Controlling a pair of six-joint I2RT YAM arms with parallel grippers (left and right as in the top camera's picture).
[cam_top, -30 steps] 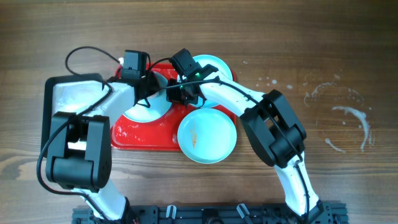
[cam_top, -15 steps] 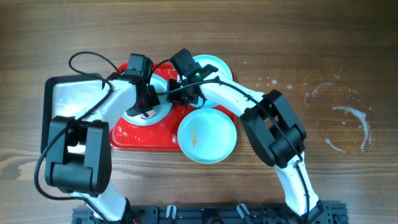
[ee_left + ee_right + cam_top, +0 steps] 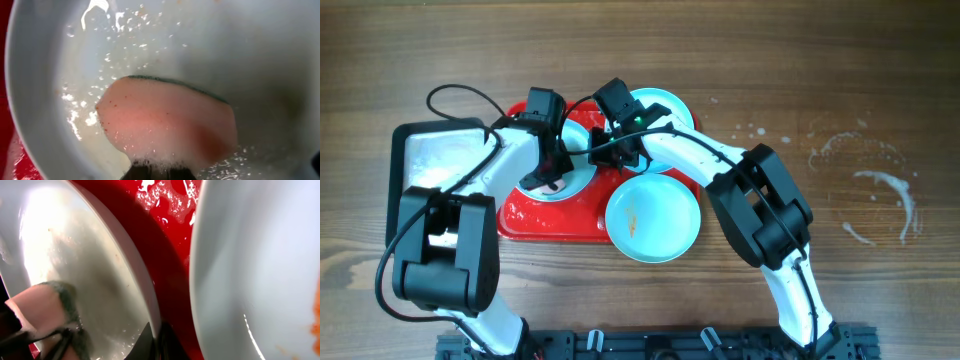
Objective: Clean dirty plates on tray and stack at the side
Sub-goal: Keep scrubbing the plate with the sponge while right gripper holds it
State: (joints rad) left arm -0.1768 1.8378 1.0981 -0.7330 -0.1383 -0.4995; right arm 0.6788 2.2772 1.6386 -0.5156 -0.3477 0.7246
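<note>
1. Red tray [image 3: 535, 222] lay mid-table, its surface wet and sudsy.
2. Wet plate [image 3: 75, 255], pale blue, sat on the tray's left half, with foam and water beads over its glossy face.
3. Left gripper [image 3: 556, 172] was clamped on a pink, green-backed sponge [image 3: 165, 125] pressed onto that plate.
4. Right gripper [image 3: 618, 152] pinched that plate's rim, jaws tight.
5. Smeared plate [image 3: 653, 218], with an orange streak, overhung the tray's near edge. Third plate [image 3: 665, 108] lay at the far right corner.

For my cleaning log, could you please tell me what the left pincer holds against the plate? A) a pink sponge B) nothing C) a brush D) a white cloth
A: the left wrist view shows the left pincer pressing a pink, green-backed sponge onto the wet plate.
</note>
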